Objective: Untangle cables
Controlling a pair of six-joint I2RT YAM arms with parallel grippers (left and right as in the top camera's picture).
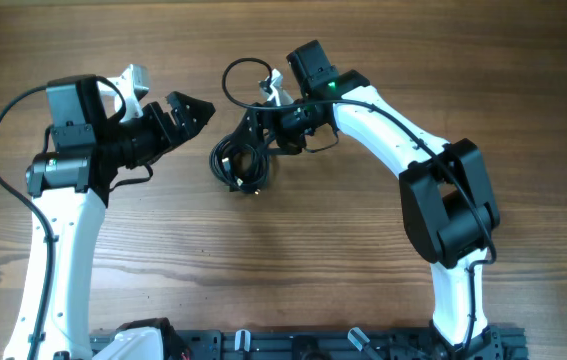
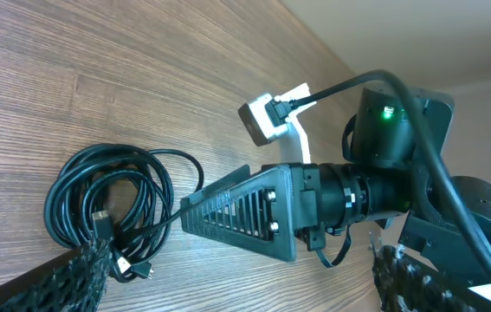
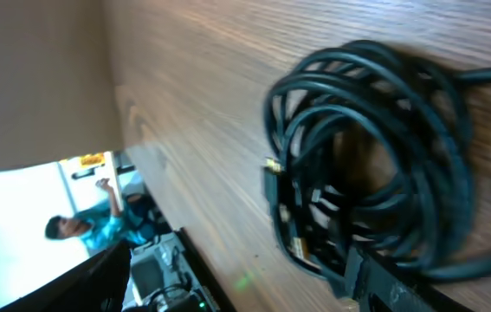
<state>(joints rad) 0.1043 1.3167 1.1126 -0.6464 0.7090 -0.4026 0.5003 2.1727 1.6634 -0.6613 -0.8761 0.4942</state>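
The cables [image 1: 242, 160] lie as one tangled black coil on the wooden table, mid-table in the overhead view. One thin strand [image 1: 226, 80] loops out toward the far side. My right gripper [image 1: 251, 130] hovers at the coil's far edge, open. In the right wrist view the cables [image 3: 375, 156] fill the right half, and the right gripper [image 3: 236, 290] has its jaws wide apart, with one finger [image 3: 401, 290] against the coil's edge. Small plugs show inside the coil. My left gripper [image 1: 195, 118] is open, left of the coil and apart from it. In the left wrist view the cables [image 2: 111, 204] lie ahead of the open left gripper [image 2: 245, 299].
The right arm's white wrist camera [image 2: 262, 117] and its thick black wire sit just beyond the coil. A dark rail [image 1: 303, 345] runs along the table's near edge. Bare wood table [image 1: 293, 250] surrounds the coil.
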